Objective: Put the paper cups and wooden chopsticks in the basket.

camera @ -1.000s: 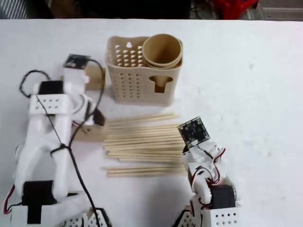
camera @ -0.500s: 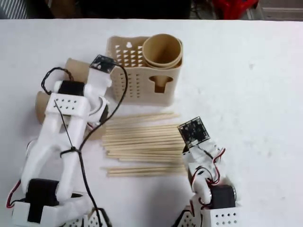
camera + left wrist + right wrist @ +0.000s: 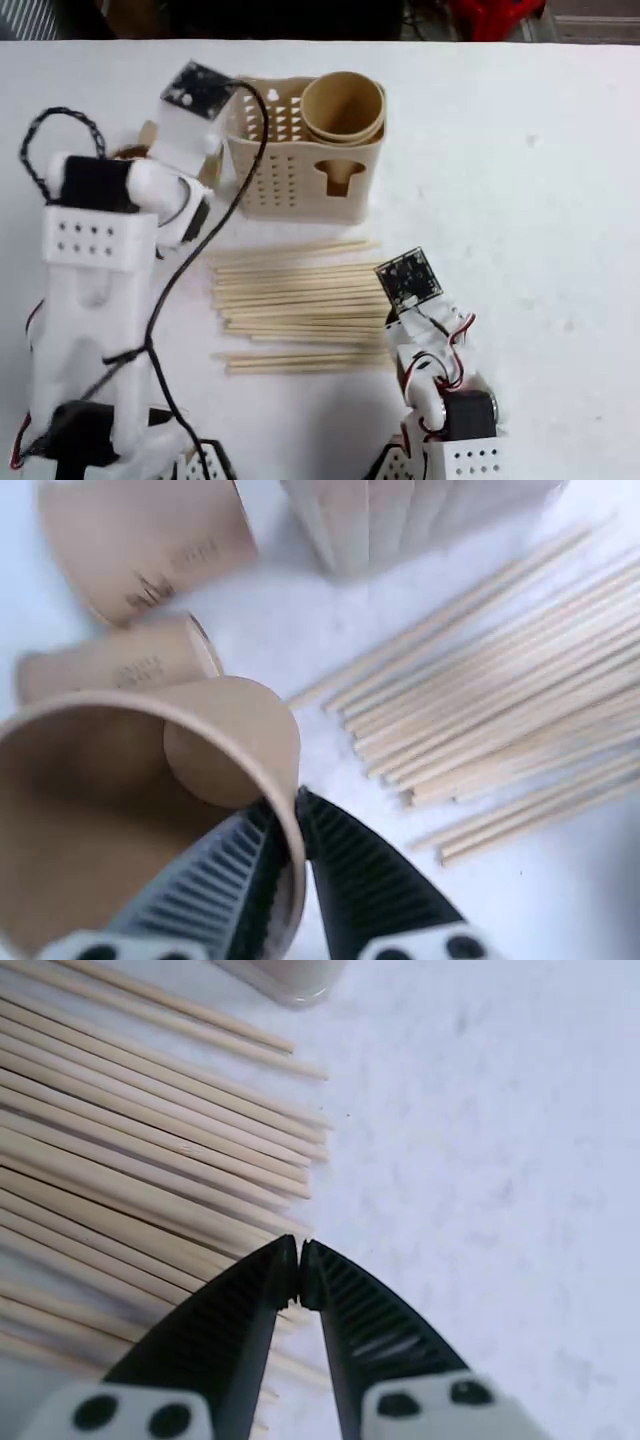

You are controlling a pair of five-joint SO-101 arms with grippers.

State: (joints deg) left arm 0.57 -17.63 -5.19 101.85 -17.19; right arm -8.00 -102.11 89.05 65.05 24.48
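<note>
At the table's (image 3: 520,200) nine o'clock side is the left arm (image 3: 95,260). Its jaws are pinched tight on the rim of a paper cup (image 3: 150,770), held over two loose cups (image 3: 120,660) lying on their sides. The basket (image 3: 300,190), at twelve o'clock from the wooden chopsticks (image 3: 300,300), holds stacked cups (image 3: 342,105). At the pile's four o'clock, the right arm's (image 3: 430,360) jaws are closed tip to tip, gripping nothing.

White tabletop (image 3: 545,170), dark strip (image 3: 300,18) beyond far edge, red object (image 3: 495,14) behind
</note>
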